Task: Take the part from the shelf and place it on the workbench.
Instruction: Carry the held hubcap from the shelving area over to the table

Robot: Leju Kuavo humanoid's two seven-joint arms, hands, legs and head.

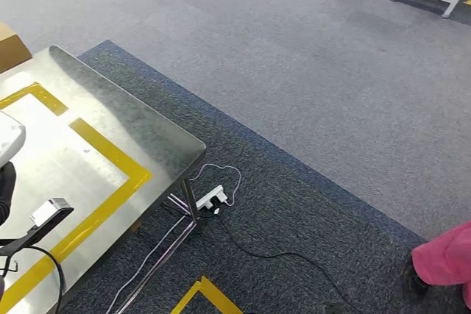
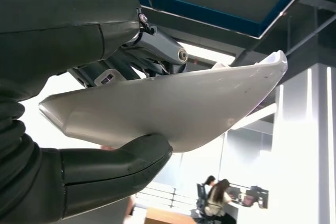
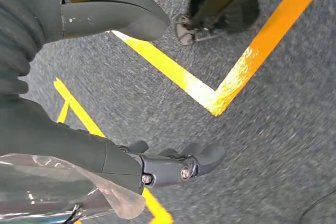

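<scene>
The long white curved plastic part (image 2: 170, 108) was in the robot's left hand (image 2: 99, 129). The thick grey thumb pressed one side and the darker fingers (image 2: 158, 51) pressed the other, so it could not slip. I think it was held flat so it could be set down easily. A white tip (image 1: 9, 137) showed at the edge of the shiny metal counter (image 1: 122, 130) with yellow tape lines (image 1: 111, 154). The right hand (image 3: 150, 166) hung low over the grey carpet floor (image 3: 277, 129), holding nothing, fingers a little apart.
</scene>
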